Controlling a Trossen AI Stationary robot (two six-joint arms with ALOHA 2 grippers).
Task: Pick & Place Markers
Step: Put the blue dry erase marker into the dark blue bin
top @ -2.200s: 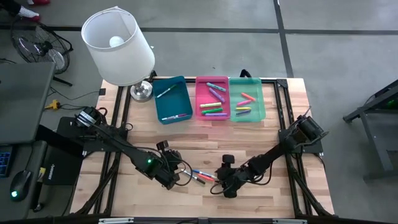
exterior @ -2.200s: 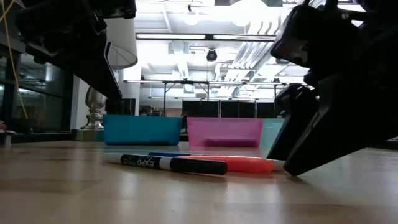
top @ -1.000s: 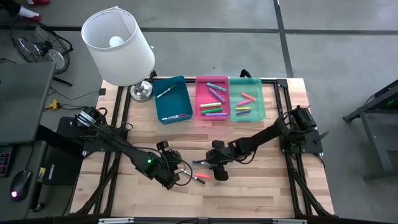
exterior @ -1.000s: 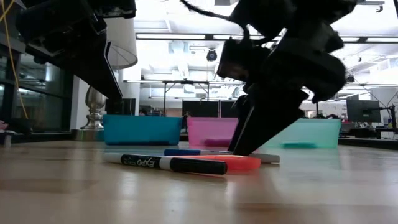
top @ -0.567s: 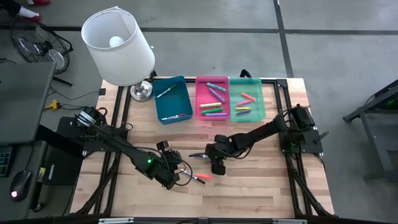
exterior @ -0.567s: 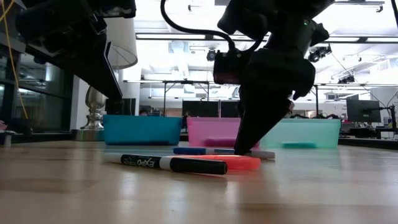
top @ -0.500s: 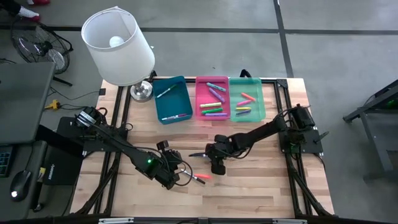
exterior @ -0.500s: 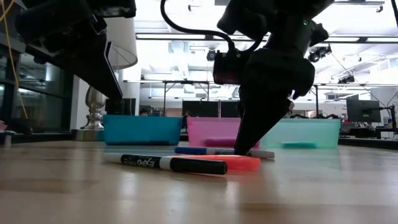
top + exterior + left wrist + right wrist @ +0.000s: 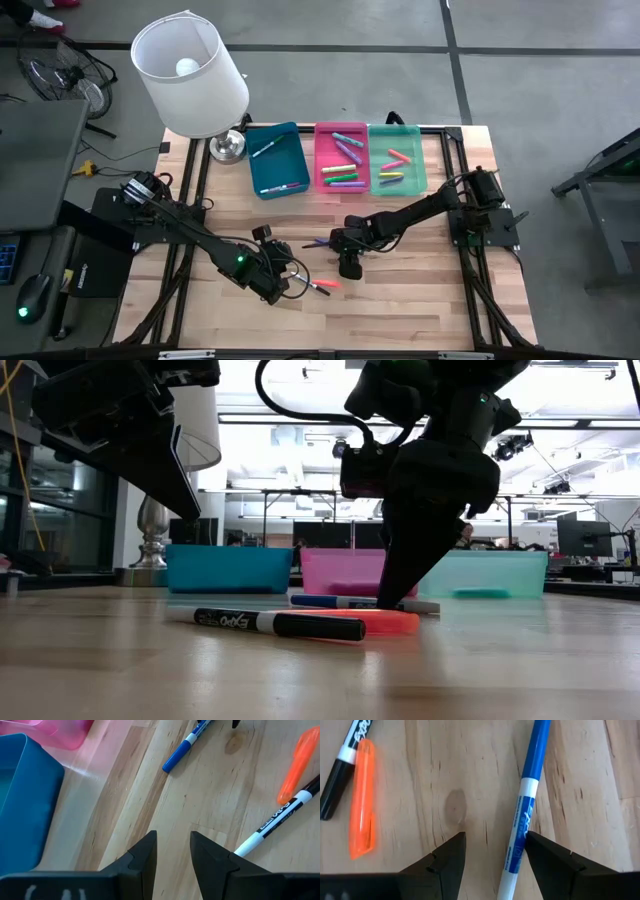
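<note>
Between the right gripper's (image 9: 490,855) parted fingers, blue marker (image 9: 524,815) flat, lengthwise, cap outward, ungripped.

Colours on the table

A blue-and-white marker (image 9: 524,815), an orange marker (image 9: 362,799) and a black-capped white marker (image 9: 278,623) are seen on pale wood (image 9: 400,300); 3 trays are coloured blue (image 9: 262,184), pink (image 9: 320,150) and green (image 9: 421,165).

A blue marker (image 9: 525,825) with a white barrel lies flat on the wood between the right gripper's (image 9: 492,854) spread fingers, close against one of them. Off to the side of that gripper lie an orange marker (image 9: 362,800) and a black-capped white marker (image 9: 342,767), side by side and almost touching. More markers (image 9: 345,163) in mixed colours lie in the trays well beyond it.
</note>
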